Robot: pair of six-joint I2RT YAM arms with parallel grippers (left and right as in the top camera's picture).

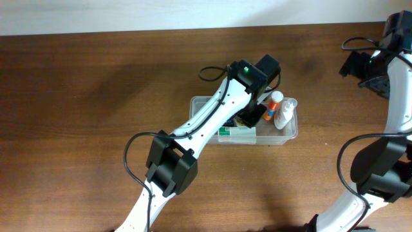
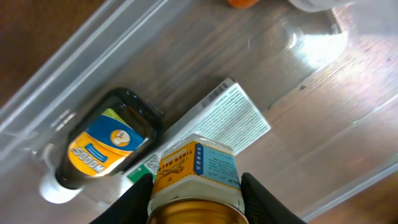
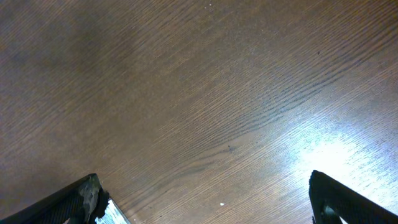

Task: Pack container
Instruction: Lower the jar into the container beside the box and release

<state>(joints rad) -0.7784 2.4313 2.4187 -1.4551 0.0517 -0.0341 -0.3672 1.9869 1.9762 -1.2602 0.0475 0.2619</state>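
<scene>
The clear plastic container [image 1: 291,133] sits near the middle of the brown wooden counter [image 1: 96,96], and the left arm reaches over its near rim into it. The left gripper [image 2: 196,205] is inside the bin. Its black fingers [image 2: 264,199] are closed on a small gold-lidded jar [image 2: 196,171] with a yellow and blue Tiger Balm label, one finger on each side of the jar.

Below the jar, on the container floor, a dark bottle [image 2: 102,146] with a blue and yellow label and a white cap lies on its side. A white and green box [image 2: 227,121] lies just beside it, printed face up. Toward the container's right end, an orange white-capped bottle [image 1: 275,103] and a clear bottle [image 1: 287,113] lie close together.

The right gripper [image 3: 205,202] is at the far right edge of the counter, well apart from the container. Its fingers [image 3: 81,199] are spread wide over bare wood, holding nothing.
</scene>
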